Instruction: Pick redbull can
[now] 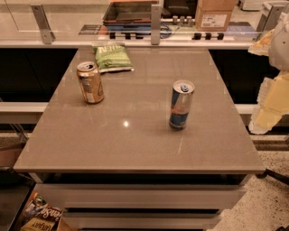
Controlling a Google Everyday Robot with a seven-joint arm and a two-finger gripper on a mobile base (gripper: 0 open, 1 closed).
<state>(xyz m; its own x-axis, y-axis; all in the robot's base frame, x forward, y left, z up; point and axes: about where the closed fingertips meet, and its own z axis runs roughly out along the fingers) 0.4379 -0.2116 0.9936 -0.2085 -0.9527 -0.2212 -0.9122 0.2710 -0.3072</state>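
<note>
- The table (135, 144), a glossy grey-brown slab, carries the redbull can (181, 104), which stands upright right of the slab's middle with bare surface all round it.
- White drawer fronts (140, 196) sit under the slab's near edge, below and in front of the redbull can.
- The gripper (270, 106) shows as a pale cream and white blocky form at the right edge of the camera view. It is off the table, to the right of the redbull can and well apart from it. It touches neither can and holds nothing that can be seen. Whether it is open or closed I cannot tell.
- A dark tray (131, 11) lies on the counter beyond the table, behind and to the left of the redbull can.
- A cardboard box (216, 16) stands on that same counter, behind and a little right of the redbull can.
- A green snack bag (112, 57) lies flat near the table's far edge, behind and left of the redbull can.
- A gold can (90, 82) stands left of the redbull can, well apart from it, just in front of the green snack bag and standing upright.
- The redbull can itself shows blue and silver panels, a red mark and a silver top with a blue tab.
</note>
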